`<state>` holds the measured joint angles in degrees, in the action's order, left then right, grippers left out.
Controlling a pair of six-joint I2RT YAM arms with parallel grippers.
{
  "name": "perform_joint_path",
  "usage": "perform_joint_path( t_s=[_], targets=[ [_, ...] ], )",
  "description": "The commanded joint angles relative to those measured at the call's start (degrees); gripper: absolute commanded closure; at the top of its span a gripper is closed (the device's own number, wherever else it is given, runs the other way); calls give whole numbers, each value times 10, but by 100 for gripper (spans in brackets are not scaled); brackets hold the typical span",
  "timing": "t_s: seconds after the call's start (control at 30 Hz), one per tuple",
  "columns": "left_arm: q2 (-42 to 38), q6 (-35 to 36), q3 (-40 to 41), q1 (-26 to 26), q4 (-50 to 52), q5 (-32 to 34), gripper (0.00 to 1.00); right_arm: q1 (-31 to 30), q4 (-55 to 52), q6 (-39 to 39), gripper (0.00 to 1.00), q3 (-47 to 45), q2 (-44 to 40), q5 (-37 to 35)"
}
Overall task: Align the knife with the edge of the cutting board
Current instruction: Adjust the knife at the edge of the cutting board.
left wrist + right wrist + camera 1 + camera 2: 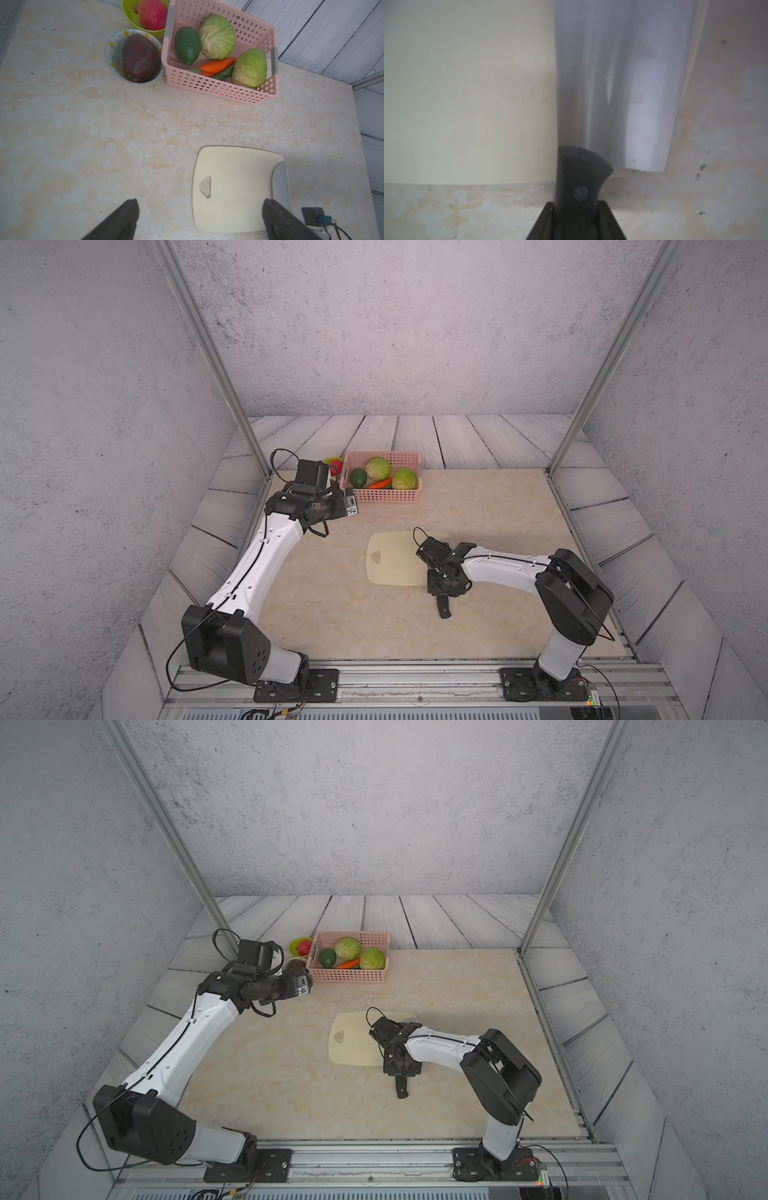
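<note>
my right claw [577, 204] is clamped on the knife [623, 83]. the black handle [581, 166] fills the gap between my two fingers, just behind the rivet, and both fingers seem to sit against it. my left claw [200, 200] hangs spread wide and empty, well above the table [83, 124], and takes no part in this.

the knife lies flat on the board [467, 93]. its broad blade runs along the short end away from the little triangular hole. the handle sticks out over the long side nearest my base, onto the table.

from my wrist i see a thin strip of board beyond the blade's outer side, wider toward the tip than at the heel. so i judge the blade is close but a touch skewed.

to do this well i would lift hardly at all and keep the blade flat. then i would swing the handle a little, so the blade's long side runs true with the board's end. the board is thin and looks light, so dragging steel across it could shove it. i would set the knife down gently before letting go.
</note>
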<state>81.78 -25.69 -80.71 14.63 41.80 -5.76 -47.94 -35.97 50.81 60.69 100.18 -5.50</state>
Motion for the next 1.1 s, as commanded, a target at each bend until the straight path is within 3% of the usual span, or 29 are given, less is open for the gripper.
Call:
perform_joint_path(
  t_s=[0.0, 1.07],
  targets=[
    [3, 8, -6, 0, 7, 3, 2, -2, -21, 2, 69, 12, 3, -9],
    [6, 9, -6, 0, 9, 6, 2, -1, -29, -4, 72, 13, -1, -17]
  ],
)
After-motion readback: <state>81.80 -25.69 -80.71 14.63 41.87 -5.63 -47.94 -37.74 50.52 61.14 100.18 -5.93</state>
